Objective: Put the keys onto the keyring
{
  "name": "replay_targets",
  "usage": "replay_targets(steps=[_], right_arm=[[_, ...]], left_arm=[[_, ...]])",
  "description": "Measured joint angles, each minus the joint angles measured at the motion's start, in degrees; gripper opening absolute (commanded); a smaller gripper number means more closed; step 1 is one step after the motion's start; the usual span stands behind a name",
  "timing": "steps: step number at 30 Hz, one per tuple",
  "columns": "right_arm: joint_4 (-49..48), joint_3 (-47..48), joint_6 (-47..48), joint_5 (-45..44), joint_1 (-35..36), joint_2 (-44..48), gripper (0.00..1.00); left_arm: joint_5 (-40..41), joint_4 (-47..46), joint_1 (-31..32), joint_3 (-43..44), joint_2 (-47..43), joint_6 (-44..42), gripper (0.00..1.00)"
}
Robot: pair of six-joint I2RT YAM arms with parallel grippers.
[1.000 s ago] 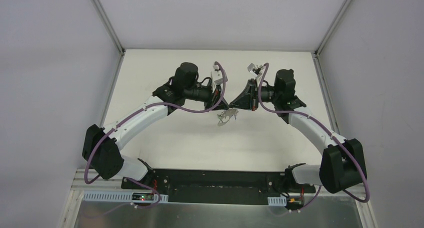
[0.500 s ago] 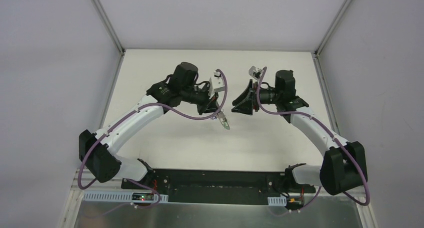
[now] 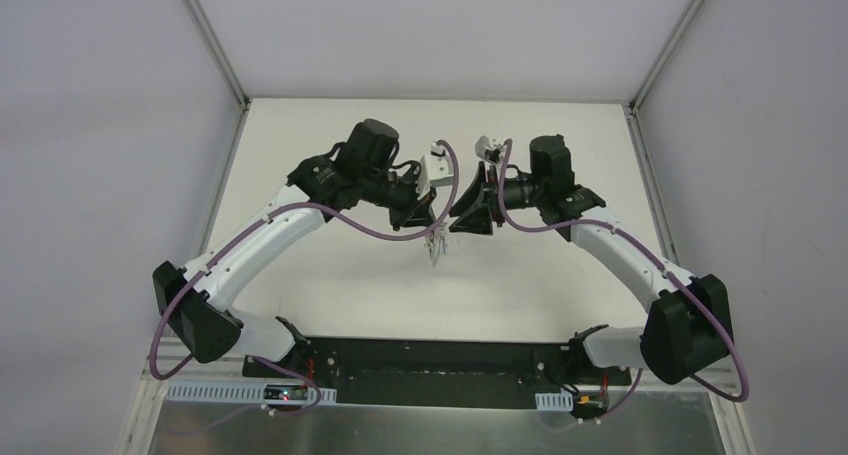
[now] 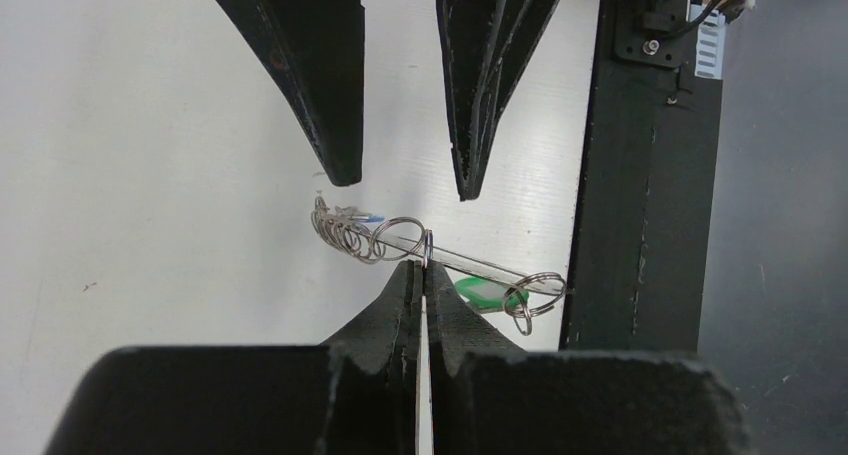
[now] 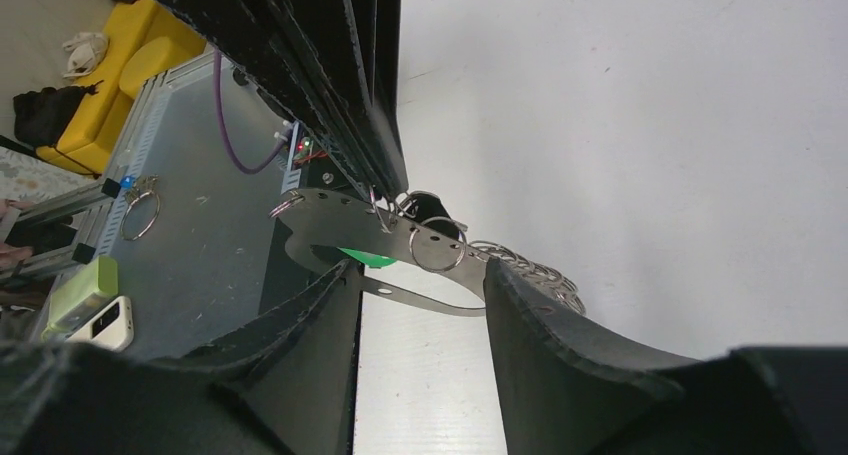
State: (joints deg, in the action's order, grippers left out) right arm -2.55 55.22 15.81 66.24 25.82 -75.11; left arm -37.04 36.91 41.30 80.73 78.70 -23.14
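The left gripper is clamped shut on a ring of the keyring, which dangles over the table. The right gripper faces it tip to tip, its jaws half apart and gripping nothing. Both arms bend inward. A green key shows behind the strap; the other keys are hard to make out.

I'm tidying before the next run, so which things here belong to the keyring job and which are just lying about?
Job: keyring, pinched in the shut left gripper; green key among its rings; open right gripper.
Lying about: loose ring on the grey bench, green gadget, yellow sofa.
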Motion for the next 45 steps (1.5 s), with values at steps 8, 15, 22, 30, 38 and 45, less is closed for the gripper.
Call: replay_targets(steps=[8,15,22,30,38,45], right_arm=[[-1.9,0.0,-2.6,0.3,1.1,-0.8,0.49],[-6.1,0.0,-6.8,0.3,1.3,-2.1,0.44],[-7.7,0.0,-8.7,0.5,1.8,-2.6,0.37],[-8.3,0.0,-9.4,1.0,2.0,-2.6,0.23],[-8.5,0.0,-9.6,1.9,2.6,-3.0,0.16],[-8.6,0.0,-9.6,2.1,2.6,-3.1,0.14]], left_arm=[[-0.7,-2.6,0.0,-1.8,0.0,3.5,0.00],[-1.7,-4.3,0.0,-2.1,0.1,5.2,0.00],[-1.9,-4.9,0.0,-2.7,0.1,6.0,0.00],[-1.9,-5.0,0.0,-2.8,1.0,6.2,0.00],[-1.9,-5.0,0.0,-2.8,1.1,6.3,0.00],[-1.8,-5.0,0.0,-2.8,1.1,6.7,0.00]])
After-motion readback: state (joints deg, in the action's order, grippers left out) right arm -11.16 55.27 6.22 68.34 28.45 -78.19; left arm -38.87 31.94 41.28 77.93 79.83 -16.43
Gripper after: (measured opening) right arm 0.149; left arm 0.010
